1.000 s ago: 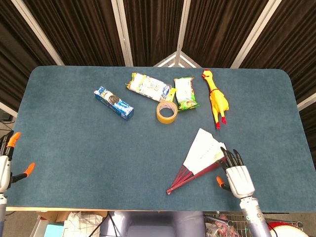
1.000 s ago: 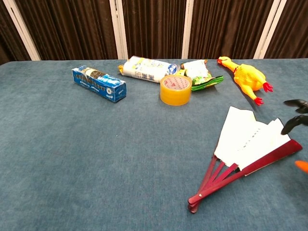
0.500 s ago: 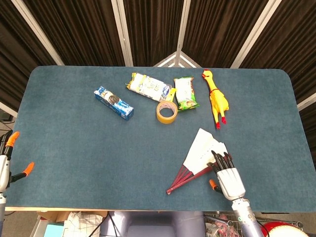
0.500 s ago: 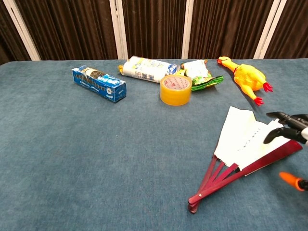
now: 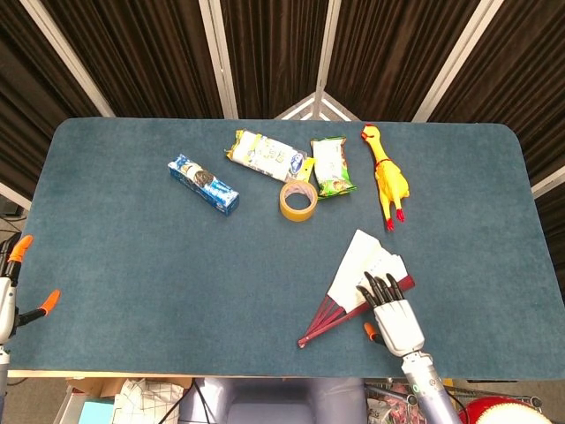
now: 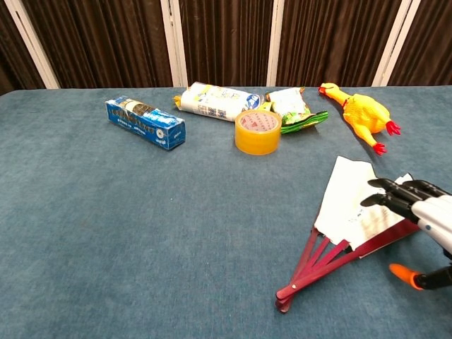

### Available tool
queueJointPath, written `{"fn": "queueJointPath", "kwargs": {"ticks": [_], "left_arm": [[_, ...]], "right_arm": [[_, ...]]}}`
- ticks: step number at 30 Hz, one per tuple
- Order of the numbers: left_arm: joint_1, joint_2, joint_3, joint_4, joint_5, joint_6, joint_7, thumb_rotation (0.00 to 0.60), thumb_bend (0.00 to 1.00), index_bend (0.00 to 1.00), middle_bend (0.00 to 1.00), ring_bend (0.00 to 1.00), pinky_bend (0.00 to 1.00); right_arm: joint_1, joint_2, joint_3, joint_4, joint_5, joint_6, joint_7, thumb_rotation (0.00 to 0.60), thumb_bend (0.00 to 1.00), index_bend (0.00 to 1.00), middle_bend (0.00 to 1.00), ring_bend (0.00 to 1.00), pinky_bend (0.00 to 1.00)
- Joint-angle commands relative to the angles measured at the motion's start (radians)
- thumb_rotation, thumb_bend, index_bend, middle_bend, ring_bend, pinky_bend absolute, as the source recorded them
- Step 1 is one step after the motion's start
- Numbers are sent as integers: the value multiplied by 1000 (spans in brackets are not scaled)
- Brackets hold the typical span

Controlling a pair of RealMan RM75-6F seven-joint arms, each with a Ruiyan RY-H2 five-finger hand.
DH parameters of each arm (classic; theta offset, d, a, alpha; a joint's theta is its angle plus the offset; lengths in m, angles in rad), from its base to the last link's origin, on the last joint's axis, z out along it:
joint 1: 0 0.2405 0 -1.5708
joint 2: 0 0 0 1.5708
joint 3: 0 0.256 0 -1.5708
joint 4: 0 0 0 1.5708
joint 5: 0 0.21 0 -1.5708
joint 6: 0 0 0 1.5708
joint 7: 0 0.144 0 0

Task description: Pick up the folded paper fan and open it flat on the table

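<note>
One blue-felt table before dark curtains, right hand spread empty over half-open fan.

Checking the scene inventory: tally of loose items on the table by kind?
Paper fan: 1
Tape roll: 1
Rubber chicken: 1
Snack packets: 2 (white, green)
Blue box: 1
Total: 6
</note>
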Motion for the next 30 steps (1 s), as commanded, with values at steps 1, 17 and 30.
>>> {"fn": "queueJointPath", "kwargs": {"ticks": [1,17,30], "left_arm": [[0,-1,0,0,0,-1,1,600,340,101,0,0,0],[-4,-6,-3,3,-9,-7,11,600,340,104,0,0,0],[-5,-9,-1,4,-10,-9,19,600,340,110,0,0,0]], "right_arm": [[8,-13,6,13,-2,-2,-4,600,322,244,49,120,12],[44,-87,29,96,2,-13,45,600,322,406,67,155,47],[47,-78,43,117,-3,28,80,600,322,430,70,158,59]]}}
